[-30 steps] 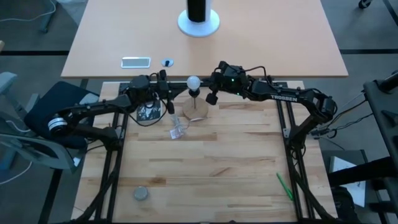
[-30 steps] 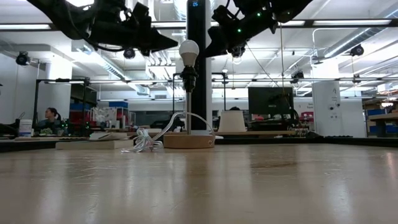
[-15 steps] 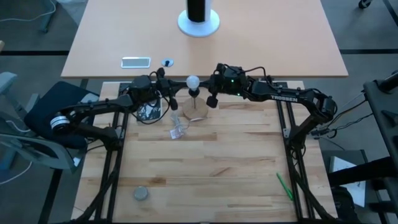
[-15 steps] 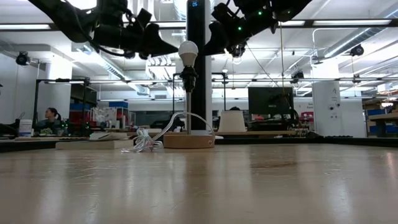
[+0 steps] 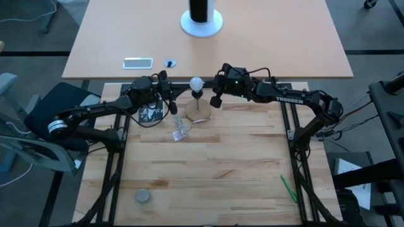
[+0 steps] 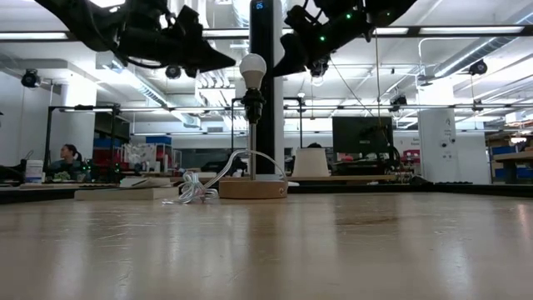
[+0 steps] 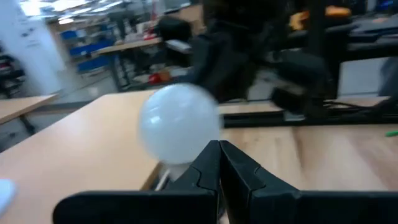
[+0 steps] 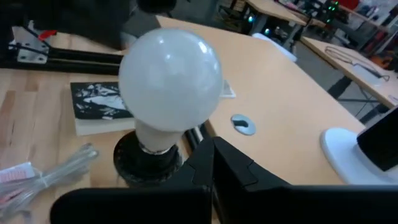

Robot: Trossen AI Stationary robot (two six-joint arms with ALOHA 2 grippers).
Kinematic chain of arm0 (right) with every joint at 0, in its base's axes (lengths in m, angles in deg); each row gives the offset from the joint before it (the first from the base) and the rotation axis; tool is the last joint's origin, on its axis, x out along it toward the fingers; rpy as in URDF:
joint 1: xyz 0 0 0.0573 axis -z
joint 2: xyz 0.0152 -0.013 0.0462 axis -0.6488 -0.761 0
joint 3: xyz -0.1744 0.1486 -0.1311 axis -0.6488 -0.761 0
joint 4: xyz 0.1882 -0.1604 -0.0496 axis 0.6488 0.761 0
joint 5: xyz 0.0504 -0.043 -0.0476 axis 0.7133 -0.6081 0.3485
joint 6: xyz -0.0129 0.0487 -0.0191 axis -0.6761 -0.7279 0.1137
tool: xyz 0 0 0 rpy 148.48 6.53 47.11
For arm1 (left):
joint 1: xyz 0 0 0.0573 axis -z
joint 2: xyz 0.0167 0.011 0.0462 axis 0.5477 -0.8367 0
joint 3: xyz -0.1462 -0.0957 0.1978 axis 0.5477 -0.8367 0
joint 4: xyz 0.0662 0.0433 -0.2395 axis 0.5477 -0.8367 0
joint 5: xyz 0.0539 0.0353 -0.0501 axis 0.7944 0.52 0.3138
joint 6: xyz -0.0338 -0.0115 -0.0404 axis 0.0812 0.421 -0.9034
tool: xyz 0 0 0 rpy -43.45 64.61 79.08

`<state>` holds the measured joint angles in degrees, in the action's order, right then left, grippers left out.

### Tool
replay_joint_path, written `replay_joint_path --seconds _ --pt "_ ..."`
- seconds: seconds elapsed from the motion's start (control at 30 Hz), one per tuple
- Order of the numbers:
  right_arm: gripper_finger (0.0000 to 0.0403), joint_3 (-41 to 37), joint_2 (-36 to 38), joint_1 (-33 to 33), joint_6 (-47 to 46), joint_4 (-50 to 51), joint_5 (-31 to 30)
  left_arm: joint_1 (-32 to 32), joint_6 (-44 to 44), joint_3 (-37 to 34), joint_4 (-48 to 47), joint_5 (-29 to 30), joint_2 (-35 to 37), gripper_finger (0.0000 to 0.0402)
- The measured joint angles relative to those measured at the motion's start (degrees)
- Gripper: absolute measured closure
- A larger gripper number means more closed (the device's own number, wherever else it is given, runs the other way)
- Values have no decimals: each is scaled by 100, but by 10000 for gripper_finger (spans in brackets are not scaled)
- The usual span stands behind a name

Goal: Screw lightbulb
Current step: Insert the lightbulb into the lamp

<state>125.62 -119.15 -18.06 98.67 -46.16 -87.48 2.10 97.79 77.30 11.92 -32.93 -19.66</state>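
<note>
Compared with half a second ago, my left gripper (image 5: 169,96) has backed slightly away from the lightbulb (image 5: 196,82); the right gripper (image 5: 214,96) has shifted a little outward as well. Neither touches the globe now. In the low view both grippers hang above and to either side of the lightbulb (image 6: 252,67), left gripper (image 6: 218,60) on one flank, right gripper (image 6: 287,60) on the other, each apart from the glass.

Status of the task item: the lightbulb stands upright in the dark socket (image 6: 252,106) at the top of the lamp stem, which rises from the round wooden base (image 5: 198,111) near the far edge of the wooden table (image 5: 240,164). In the right wrist view the lightbulb (image 8: 170,71) sits with its neck just above the socket (image 8: 149,163); I see a thin band of exposed metal screw base, though the fingers hide part of the collar.

Jaw state: in both wrist views the fingers meet at the tips with nothing between them, so I read both jaws as closed and empty. The left wrist view shows the lightbulb (image 7: 179,124) just beyond the closed tips.

Interpretation: with both grippers released and drawn back, I judge the screwing step to be at or near completion, or between two turning strokes. I cannot confirm full seating from these views. If another turn is needed, a jaw must open before re-approaching the globe. The clear cable bundle (image 5: 180,131) lies beside the base and is not involved.
</note>
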Motion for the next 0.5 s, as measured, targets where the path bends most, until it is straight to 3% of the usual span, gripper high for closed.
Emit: replay_joint_path --seconds 0.5 --pt "403 7 -28 -29 -18 -110 549 9 32 2 500 255 -328 401"
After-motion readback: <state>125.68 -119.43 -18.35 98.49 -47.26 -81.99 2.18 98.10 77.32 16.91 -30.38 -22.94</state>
